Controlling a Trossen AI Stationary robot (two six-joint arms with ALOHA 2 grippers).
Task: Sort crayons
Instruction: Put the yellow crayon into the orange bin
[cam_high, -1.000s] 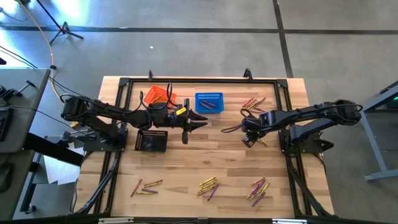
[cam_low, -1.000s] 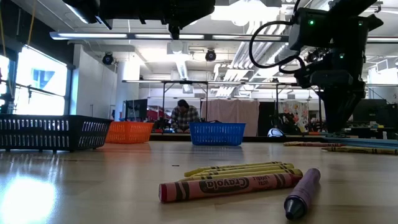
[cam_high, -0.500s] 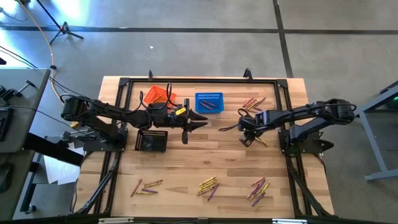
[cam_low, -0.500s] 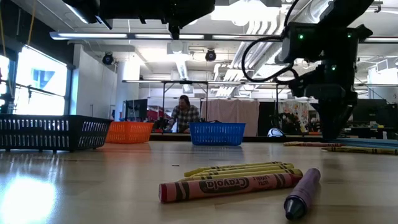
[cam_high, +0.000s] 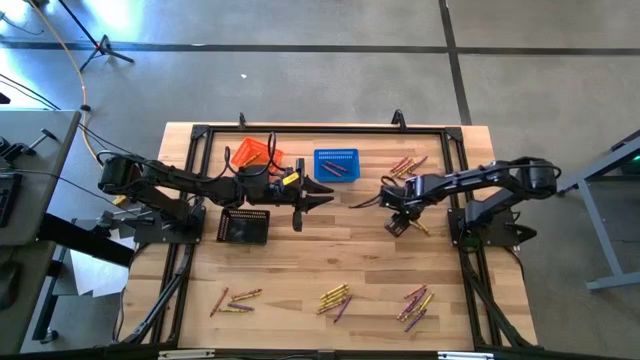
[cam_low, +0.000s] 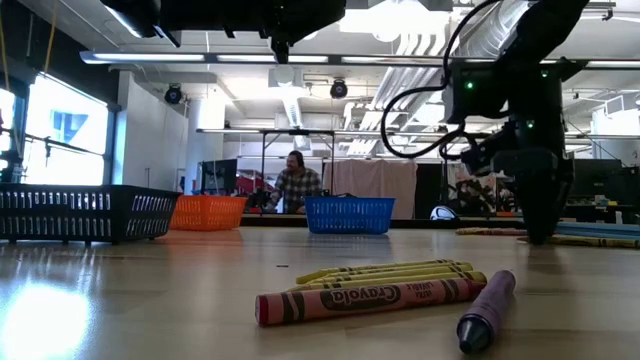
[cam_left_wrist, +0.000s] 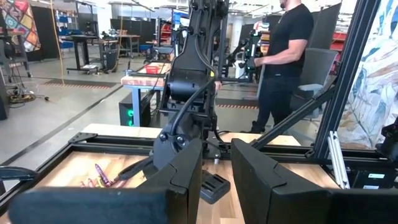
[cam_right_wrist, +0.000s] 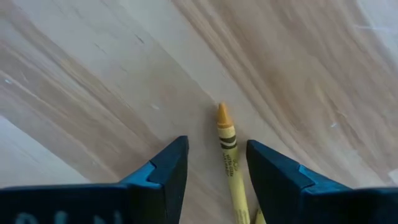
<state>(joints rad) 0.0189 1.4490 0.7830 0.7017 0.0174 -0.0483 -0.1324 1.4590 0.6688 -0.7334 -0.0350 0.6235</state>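
My right gripper (cam_high: 398, 222) points down just above the table, open. In the right wrist view its fingers (cam_right_wrist: 176, 163) stand on either side of a yellow crayon (cam_right_wrist: 228, 158) that lies flat on the wood, with a gap on both sides. More crayons lie in a cluster at the far right (cam_high: 407, 166) and in groups along the near edge (cam_high: 336, 298). In the low view the right gripper (cam_low: 540, 232) hangs at the right, close to the table top. My left gripper (cam_high: 325, 196) waits level above the table's middle, open (cam_left_wrist: 216, 163) and with nothing between its fingers.
A black mesh basket (cam_high: 243, 226) stands under the left arm. An orange basket (cam_high: 252, 153) and a blue basket (cam_high: 336, 164) with a few crayons stand at the far side. A black frame (cam_high: 465, 200) borders the table. People are in the room beyond.
My right gripper has gone down toward the table, ending with its open fingers around the yellow crayon. It has turned a little. The crayons have stayed where they were.
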